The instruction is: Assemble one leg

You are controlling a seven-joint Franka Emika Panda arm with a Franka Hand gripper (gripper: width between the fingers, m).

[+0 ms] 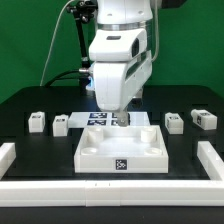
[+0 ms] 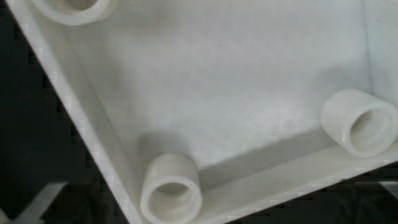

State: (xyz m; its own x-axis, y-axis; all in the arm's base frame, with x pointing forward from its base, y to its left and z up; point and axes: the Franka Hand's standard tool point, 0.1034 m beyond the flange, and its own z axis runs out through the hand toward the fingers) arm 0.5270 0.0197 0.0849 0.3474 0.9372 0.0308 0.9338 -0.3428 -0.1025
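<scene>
Four small white legs lie on the black table, two on the exterior view's left point(image 1: 37, 122) point(image 1: 62, 124) and two on its right point(image 1: 173, 121) point(image 1: 203, 118). The large white square tray-like piece point(image 1: 100, 155) lies in the middle at the front. My gripper point(image 1: 120, 121) is down at the tray's back wall, near its middle. Its fingers are open. The wrist view shows the tray's inner floor point(image 2: 214, 90) from close up, with three round corner sockets point(image 2: 356, 120) point(image 2: 173, 190) point(image 2: 71, 8). No leg shows there, but my fingers show at the bottom left and right edges.
The marker board point(image 1: 95, 117) lies just behind the tray. A raised white border runs along the table's left point(image 1: 8, 155), right point(image 1: 212, 158) and front point(image 1: 110, 190). The arm's body stands over the tray's back half.
</scene>
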